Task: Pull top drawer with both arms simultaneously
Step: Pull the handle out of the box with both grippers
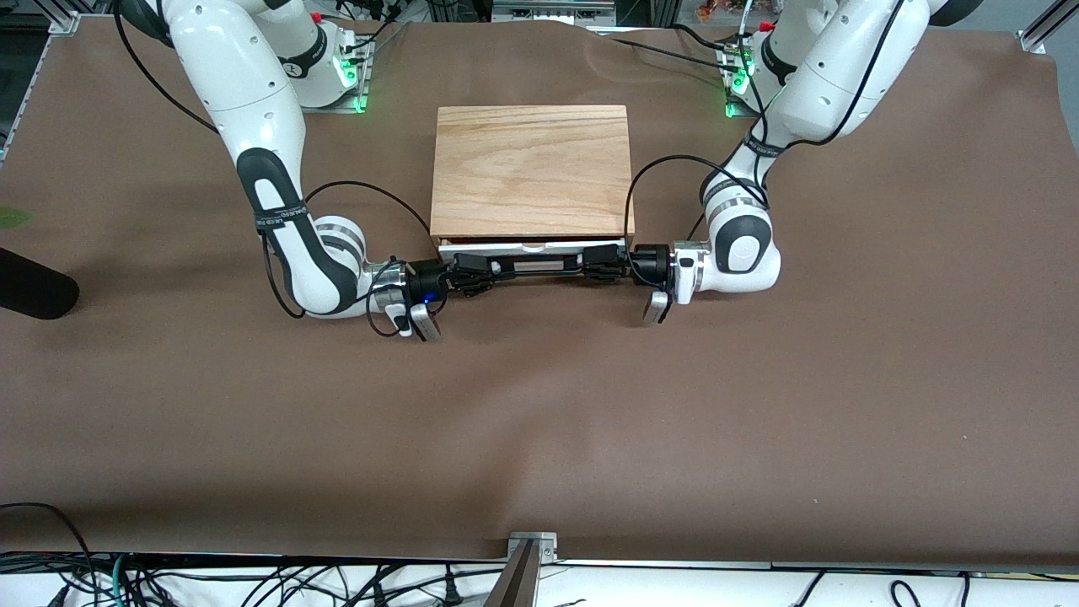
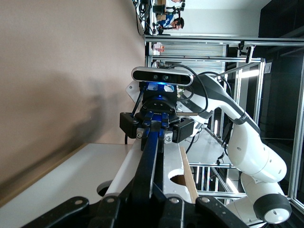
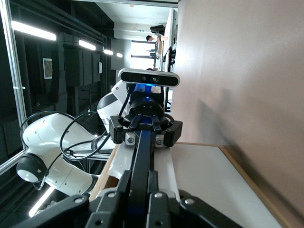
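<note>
A brown cloth-covered table [image 1: 539, 421] fills the front view, bare across its nearer half. In the middle of the table, just in front of the cabinet, the long black wire handle [image 1: 539, 264] runs lengthwise from the right arm's end toward the left arm's end, parallel to the white front panel of the shallow top drawer [image 1: 533, 248]. The right arm's black two-finger gripper [image 1: 474, 274] grips one end of the handle, its jaws closed on the bar; the left arm's black two-finger gripper [image 1: 602, 263] does the same at the other end. Each wrist view looks straight down the bar at the other gripper. The drawer appears barely out, sitting under the light wood-grain cabinet body [image 1: 533, 169]. The pull likely runs square to the handle, toward the front camera, with both arms placed about evenly.
</note>
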{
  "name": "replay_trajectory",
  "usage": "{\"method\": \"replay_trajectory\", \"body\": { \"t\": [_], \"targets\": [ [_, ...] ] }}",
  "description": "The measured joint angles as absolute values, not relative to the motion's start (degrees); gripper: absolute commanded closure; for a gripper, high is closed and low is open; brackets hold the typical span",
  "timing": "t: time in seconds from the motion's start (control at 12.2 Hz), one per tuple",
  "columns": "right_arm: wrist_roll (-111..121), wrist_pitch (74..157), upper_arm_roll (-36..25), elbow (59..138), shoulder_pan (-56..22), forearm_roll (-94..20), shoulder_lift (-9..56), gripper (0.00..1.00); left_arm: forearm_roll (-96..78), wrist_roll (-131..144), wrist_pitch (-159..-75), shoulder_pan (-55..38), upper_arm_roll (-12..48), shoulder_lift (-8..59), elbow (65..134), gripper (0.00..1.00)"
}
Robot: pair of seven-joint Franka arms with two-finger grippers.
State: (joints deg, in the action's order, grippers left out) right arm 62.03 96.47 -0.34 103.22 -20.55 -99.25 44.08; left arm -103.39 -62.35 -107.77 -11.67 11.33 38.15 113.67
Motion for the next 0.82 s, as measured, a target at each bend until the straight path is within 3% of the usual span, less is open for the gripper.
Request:
{"method": "replay_trajectory", "body": {
  "t": [0.82],
  "targets": [
    [56.21, 96.96, -1.64, 93.23, -20.42, -98.74, 49.26, 0.91, -100.05, -55.55, -108.27, -12.22, 9.34, 42.75, 104.23, 1.0]
  ]
}}
